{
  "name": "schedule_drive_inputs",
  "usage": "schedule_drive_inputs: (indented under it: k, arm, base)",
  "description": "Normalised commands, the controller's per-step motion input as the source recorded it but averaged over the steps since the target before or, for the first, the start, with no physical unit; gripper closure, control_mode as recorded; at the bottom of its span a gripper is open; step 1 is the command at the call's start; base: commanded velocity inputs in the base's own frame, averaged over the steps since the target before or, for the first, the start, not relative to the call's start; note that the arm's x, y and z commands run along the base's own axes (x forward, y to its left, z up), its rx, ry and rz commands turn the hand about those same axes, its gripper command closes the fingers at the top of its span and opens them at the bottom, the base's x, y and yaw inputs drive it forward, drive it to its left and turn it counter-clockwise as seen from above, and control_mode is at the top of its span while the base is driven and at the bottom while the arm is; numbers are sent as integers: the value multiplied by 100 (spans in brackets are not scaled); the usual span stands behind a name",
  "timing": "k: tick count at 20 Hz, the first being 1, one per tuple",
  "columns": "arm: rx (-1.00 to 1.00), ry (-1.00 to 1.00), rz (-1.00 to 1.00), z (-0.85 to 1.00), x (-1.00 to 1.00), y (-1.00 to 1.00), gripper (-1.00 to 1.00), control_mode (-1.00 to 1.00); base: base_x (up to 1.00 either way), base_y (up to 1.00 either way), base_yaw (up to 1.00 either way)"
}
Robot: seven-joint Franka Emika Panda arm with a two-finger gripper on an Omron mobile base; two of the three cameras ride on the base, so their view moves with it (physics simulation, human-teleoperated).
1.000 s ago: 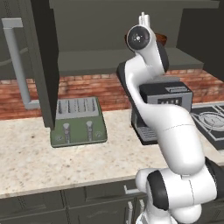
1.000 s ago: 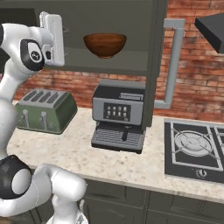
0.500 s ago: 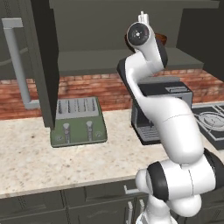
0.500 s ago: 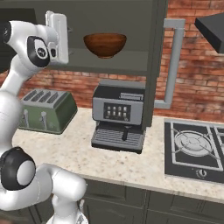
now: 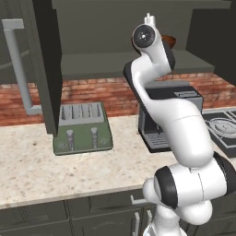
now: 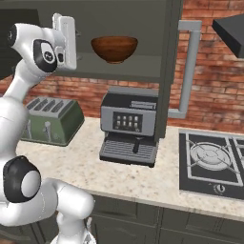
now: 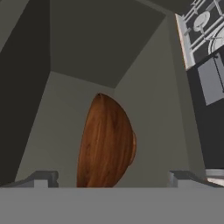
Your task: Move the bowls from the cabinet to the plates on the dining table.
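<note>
Stage: early, nothing delivered | reddish-brown bowl [image 6: 114, 48] sits on cabinet [image 6: 143, 74] shelf | gripper [image 7: 111, 177] beside it, jaws spread wide, empty | left: grasp, carry to plate.

Flat, even rendered light — cabinet interior dim.

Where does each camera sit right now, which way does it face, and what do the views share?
Left base view: behind-left of the arm, facing the toaster; the white arm rises at right.
Right base view: behind-right, facing the coffee machine; arm at left.
Hand view: rolled sideways, looking between the open gripper tips into the cabinet.
All share the reddish-brown bowl.
</note>
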Motion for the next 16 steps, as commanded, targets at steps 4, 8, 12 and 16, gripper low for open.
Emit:
schedule_drive_inputs:
  k: [4, 8, 12, 16]
  arm:
    - [0, 0, 0, -10, 16, 0, -100, -100]
    - [0, 0, 0, -4, 18, -3, -100, -100]
    - [0, 0, 0, -2, 20, -6, -100, -100]
    - [0, 0, 0, -1, 18, -6, -100, -100]
  base:
    - [0, 0, 0]
    - [0, 0, 0]
    - [0, 0, 0]
    - [0, 0, 0]
